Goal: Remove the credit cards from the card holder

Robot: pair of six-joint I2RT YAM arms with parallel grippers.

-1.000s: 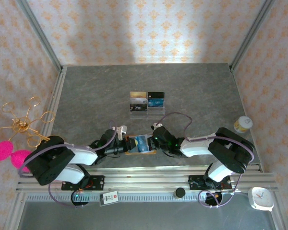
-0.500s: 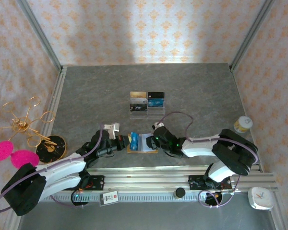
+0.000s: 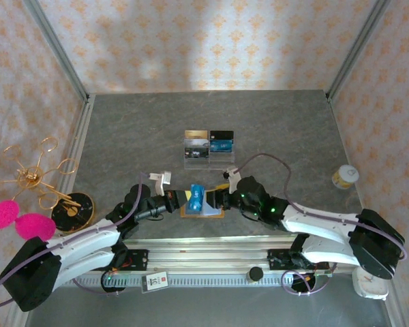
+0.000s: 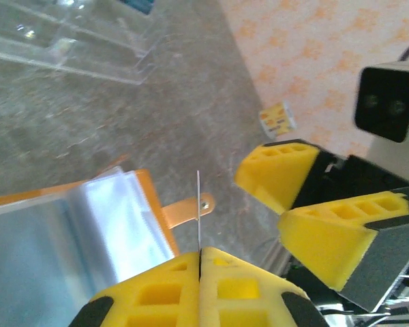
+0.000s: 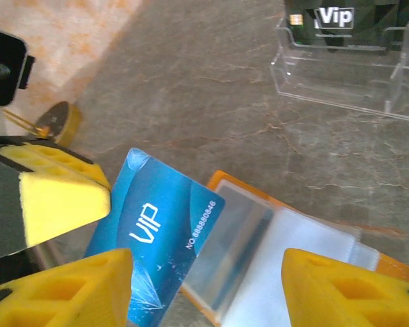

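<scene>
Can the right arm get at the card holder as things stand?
Probably yes. The right gripper hangs open over the open card holder. The blue card, pinched in the shut left gripper, stands over the holder's left part and may crowd that side.

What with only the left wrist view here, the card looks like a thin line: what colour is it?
Observer: Blue. The card has Vip and a number printed on its face, and the left gripper pinches one long edge.
Operator: My view cuts off the stand. How many are in it?
Observer: The top view shows five cards in the stand, three on the left and two on the right.
</scene>
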